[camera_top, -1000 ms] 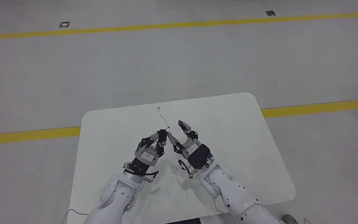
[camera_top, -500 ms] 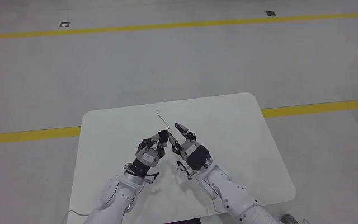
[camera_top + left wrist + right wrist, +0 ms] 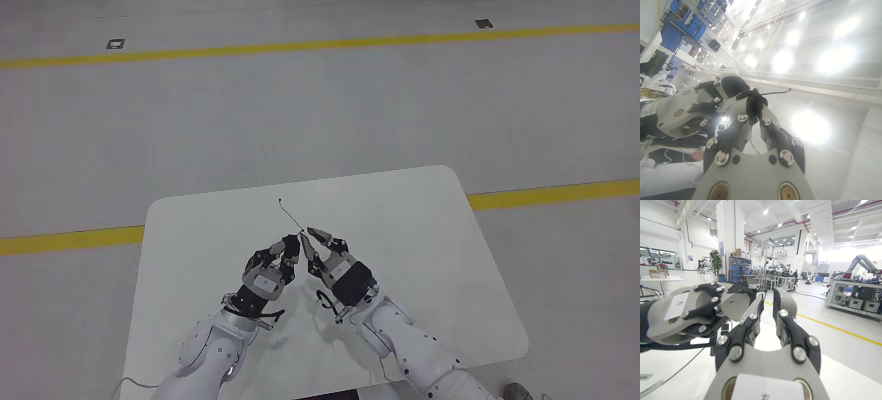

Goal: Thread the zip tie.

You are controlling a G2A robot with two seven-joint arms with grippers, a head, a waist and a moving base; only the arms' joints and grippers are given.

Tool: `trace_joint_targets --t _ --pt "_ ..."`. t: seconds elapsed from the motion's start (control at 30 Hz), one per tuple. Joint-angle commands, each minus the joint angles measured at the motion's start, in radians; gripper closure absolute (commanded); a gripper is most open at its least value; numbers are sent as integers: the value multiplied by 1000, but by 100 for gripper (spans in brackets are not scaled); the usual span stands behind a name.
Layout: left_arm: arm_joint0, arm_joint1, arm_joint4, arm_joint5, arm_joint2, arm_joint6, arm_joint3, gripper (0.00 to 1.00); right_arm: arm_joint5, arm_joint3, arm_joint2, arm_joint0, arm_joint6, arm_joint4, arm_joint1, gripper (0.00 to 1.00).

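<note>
A thin black plastic zip tie is pinched in the left tool, whose two grey fingers are closed together on it, above a white rounded tabletop; the tie's free length stands out beyond the left tool's fingertips, away from the robot, and ends in a small bent tip; another stretch of it trails back between those fingers toward the wrist.

The right tool sits just beside the left tool, nearly touching it; its ribbed grey fingers are parted with nothing gripped between them; the tie's strand runs close by one of those fingers, though whether it touches cannot be told.

The tie looks very light, narrow and springy; it will likely bend and wobble at the slightest push, and its smooth surface may slip through a loose pinch; which end carries the locking head is too small to tell. The best hold is probably close to the free tip, beyond the left tool, so only a short, stiffer stub has to be steered; a firm squeeze across the flat of the strap should keep it from twisting.
</note>
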Motion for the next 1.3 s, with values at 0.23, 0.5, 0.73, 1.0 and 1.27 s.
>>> trace_joint_targets --t 0.23,0.5,0.73,1.0,1.27 --pt "11 1 2 5 -3 0 -3 100 1 -1 1 -6 -2 -3 -5 91" --pt "14 2 4 9 -3 -1 -5 100 0 -3 4 -12 1 -12 -8 91" --pt "15 2 2 10 -4 -3 -5 100 -3 -4 7 -16 0 -16 -11 90" --pt "14 1 2 8 -4 -5 -3 100 -10 -4 10 -16 3 -22 -14 100" --pt "8 0 -8 5 -9 -9 1 100 -12 -1 13 -16 3 -30 -17 100"
